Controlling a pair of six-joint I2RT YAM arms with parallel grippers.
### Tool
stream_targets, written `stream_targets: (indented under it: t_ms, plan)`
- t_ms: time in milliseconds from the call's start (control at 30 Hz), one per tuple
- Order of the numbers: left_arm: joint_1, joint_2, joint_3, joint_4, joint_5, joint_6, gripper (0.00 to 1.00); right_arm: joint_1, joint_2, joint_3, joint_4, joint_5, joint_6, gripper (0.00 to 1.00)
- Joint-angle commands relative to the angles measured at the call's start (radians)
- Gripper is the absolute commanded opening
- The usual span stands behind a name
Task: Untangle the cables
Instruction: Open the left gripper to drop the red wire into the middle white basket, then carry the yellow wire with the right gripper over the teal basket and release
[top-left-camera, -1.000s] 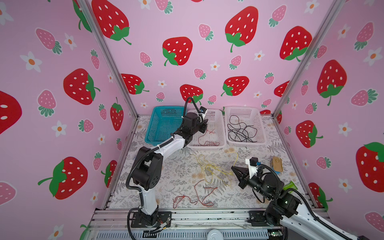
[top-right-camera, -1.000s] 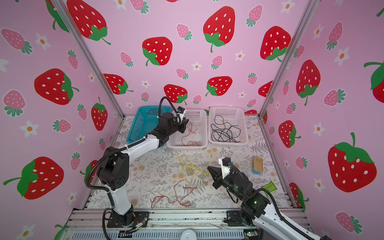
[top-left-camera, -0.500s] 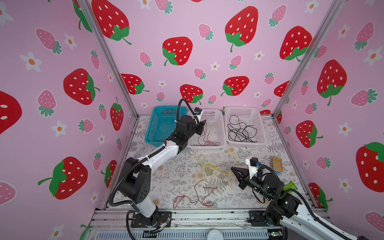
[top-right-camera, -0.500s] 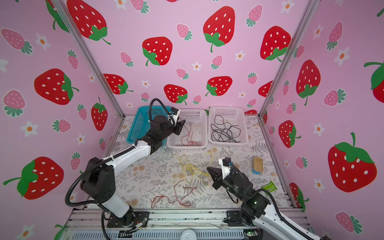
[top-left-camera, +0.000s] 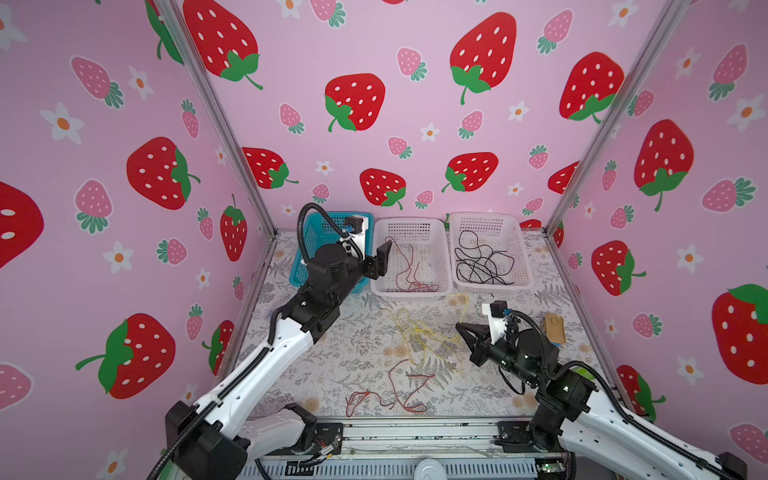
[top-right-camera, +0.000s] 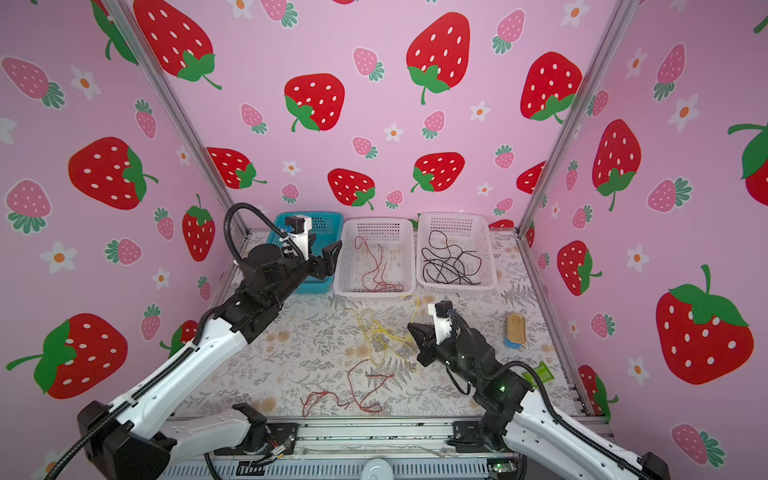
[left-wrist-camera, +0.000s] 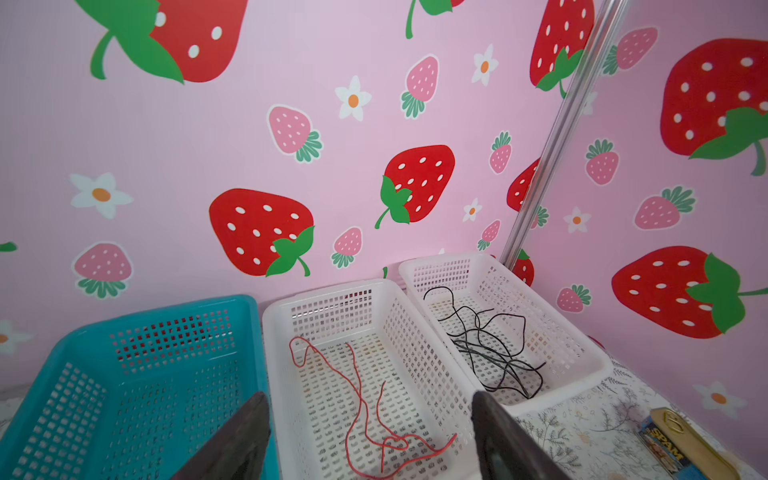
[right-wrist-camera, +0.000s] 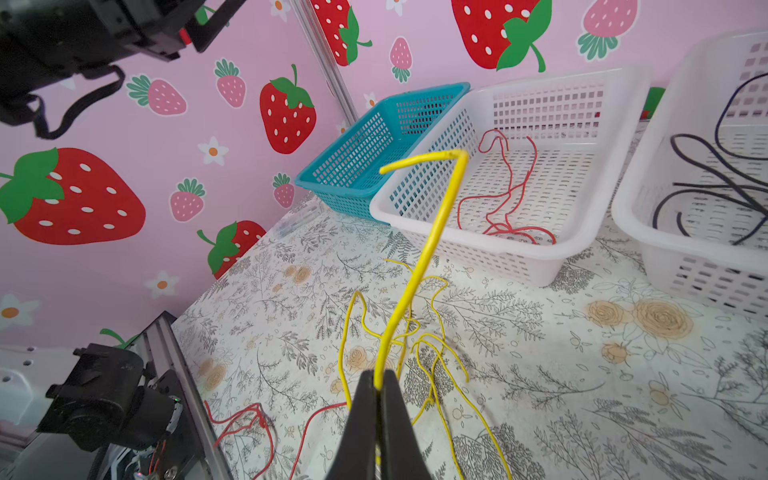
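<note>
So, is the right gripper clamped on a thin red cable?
No, the right gripper is shut on a thin yellow cable, seen in the right wrist view.

- Of the left gripper (left-wrist-camera: 370, 401) only the finger ends show; the wrist view's edge cuts off the rest.
- The blue basket (top-left-camera: 322, 232) is partly hidden behind the left arm (top-left-camera: 270, 353).
- A green item (top-right-camera: 540, 371) behind the right arm (top-right-camera: 469, 357) is too hidden to identify.

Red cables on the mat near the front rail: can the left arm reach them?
Probably yes. The left gripper is open and empty, nothing stands between it and the red cables, and the right gripper holds the yellow cable aside.
</note>
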Motion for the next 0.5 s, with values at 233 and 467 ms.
stream_targets:
  t_ms: [233, 467]
  plan:
    - [-0.004, -0.463, -0.224, -0.403, -0.274, -0.136, 0.99, -0.004, 0.321, 0.285, 0.060, -0.007, -0.015, 0.00]
    - [-0.003, -0.719, -0.426, -0.376, -0.388, -0.154, 0.99, -0.005, 0.551, 0.506, 0.057, -0.013, -0.016, 0.00]
